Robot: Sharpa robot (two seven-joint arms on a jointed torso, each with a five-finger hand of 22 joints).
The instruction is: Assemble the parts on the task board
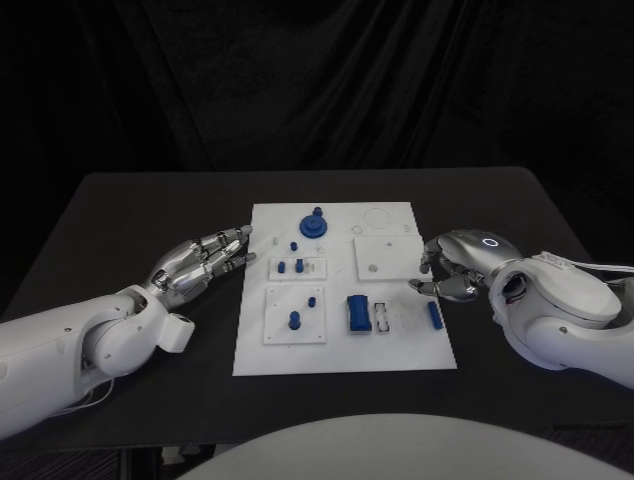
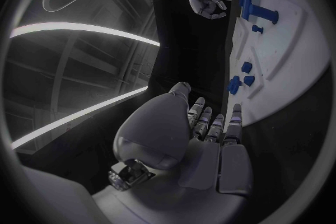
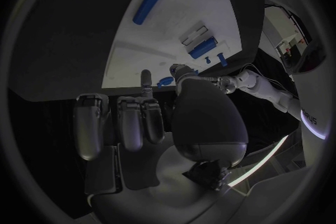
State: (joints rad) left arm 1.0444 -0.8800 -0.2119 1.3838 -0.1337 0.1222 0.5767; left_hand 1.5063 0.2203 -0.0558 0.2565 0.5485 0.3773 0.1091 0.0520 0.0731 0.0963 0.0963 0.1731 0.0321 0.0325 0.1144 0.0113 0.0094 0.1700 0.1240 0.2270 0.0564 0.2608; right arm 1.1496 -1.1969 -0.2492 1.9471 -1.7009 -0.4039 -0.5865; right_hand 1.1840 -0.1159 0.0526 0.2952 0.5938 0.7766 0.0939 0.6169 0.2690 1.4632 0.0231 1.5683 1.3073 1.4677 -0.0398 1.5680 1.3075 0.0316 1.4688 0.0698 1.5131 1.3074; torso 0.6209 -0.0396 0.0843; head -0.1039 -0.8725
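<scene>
1. My left hand (image 1: 202, 264) rests beside the task board's (image 1: 343, 355) left edge, fingers apart, holding nothing.
2. My right hand (image 1: 454, 262) hovers at its right edge, fingers curled, empty.
3. Blue parts (image 1: 359, 312) lie on the board.

A black table (image 1: 130, 215) carries everything here. One white task board (image 1: 343, 355) lies flat in its middle, running from the near side toward the far side.
</scene>
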